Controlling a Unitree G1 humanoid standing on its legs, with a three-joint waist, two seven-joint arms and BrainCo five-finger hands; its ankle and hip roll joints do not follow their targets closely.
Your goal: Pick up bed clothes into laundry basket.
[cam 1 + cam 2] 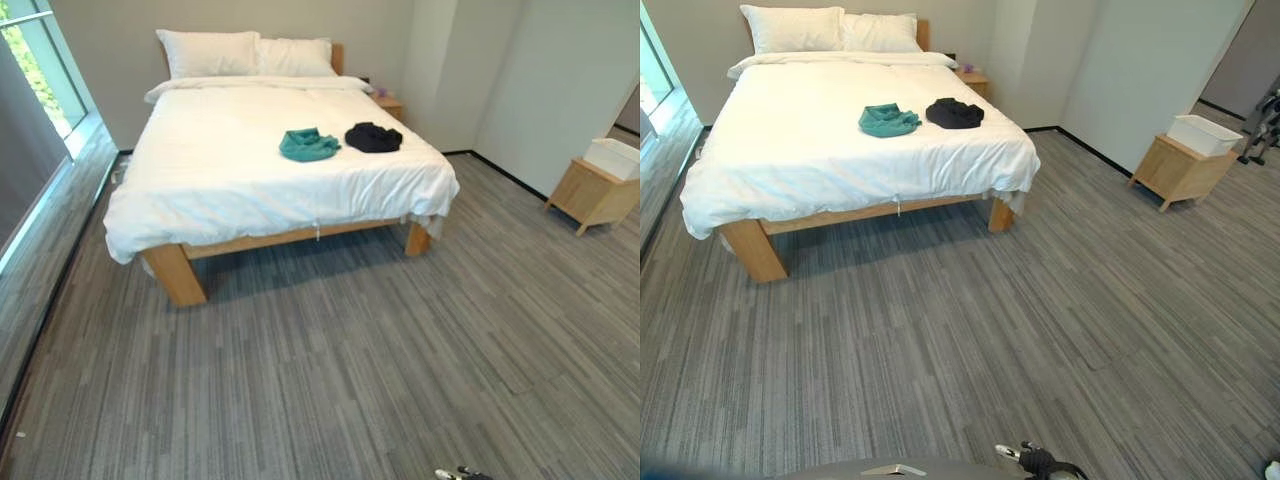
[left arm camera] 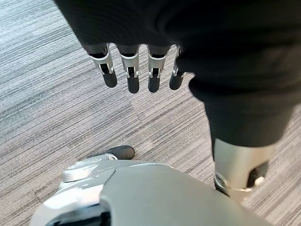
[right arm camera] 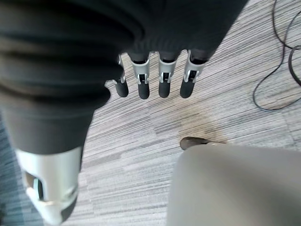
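A teal garment (image 1: 308, 145) and a black garment (image 1: 373, 137) lie crumpled side by side on the white bed (image 1: 230, 190), toward its foot end on the right side. A white laundry basket (image 1: 1204, 133) rests on a low wooden stand (image 1: 1180, 172) by the right wall. My left hand (image 2: 136, 70) hangs over the grey floor with its fingers straight and nothing in it. My right hand (image 3: 155, 77) hangs the same way, fingers straight and empty. Both hands are far from the bed.
Two white pillows (image 1: 245, 52) sit at the head of the bed. A small wooden nightstand (image 1: 389, 104) stands at its far right corner. A tall window (image 1: 40, 75) runs along the left wall. Grey striped carpet (image 1: 350, 350) stretches between me and the bed.
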